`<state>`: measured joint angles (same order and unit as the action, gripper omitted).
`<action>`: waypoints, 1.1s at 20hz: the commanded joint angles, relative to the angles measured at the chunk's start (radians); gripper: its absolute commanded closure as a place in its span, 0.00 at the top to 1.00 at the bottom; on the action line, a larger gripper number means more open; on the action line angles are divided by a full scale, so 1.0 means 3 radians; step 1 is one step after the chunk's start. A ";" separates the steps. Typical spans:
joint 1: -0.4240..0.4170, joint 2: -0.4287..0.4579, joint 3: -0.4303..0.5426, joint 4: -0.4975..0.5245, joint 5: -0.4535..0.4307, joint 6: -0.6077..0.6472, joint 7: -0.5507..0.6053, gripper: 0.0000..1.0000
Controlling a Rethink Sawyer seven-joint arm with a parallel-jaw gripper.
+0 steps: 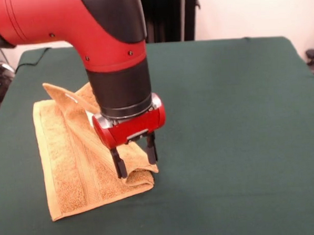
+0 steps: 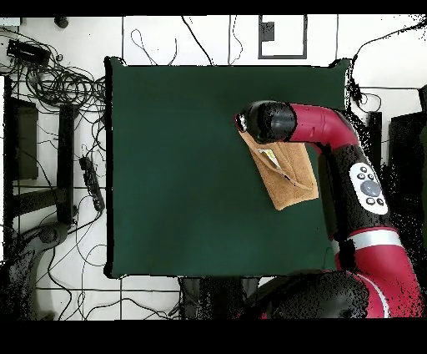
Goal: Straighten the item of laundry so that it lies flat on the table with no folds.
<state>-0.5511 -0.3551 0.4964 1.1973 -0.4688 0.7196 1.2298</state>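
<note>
The orange-tan towel [image 1: 70,164] lies on the left part of the green table [image 1: 231,124] in the front view. It is folded: a flap runs from its far corner down to a doubled-over corner at the near right. My gripper [image 1: 135,160] is open and points straight down. Its two black fingers [image 1: 119,168] stand on either side of that doubled-over corner, at or just above the cloth. In the overhead view the towel [image 2: 288,179] lies near the right edge of the table [image 2: 183,167], and the arm's wrist [image 2: 265,122] hides the gripper.
The towel is close to the table's side edge. Cables and a power strip [image 2: 90,179] lie on the floor beside the table. The robot's arm [image 2: 367,192] runs along the table's right side in the overhead view.
</note>
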 commanded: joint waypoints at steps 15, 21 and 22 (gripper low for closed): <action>0.0059 0.0141 0.0375 -0.0022 -0.0063 0.0377 -0.0811 1.00; 0.0019 0.0131 0.0440 0.0029 -0.0104 0.0288 -0.0878 0.00; 0.0019 0.0125 0.0442 0.0034 -0.0113 0.0284 -0.0884 0.00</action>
<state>-0.5533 -0.3234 0.5202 1.1907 -0.4755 0.7196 1.2298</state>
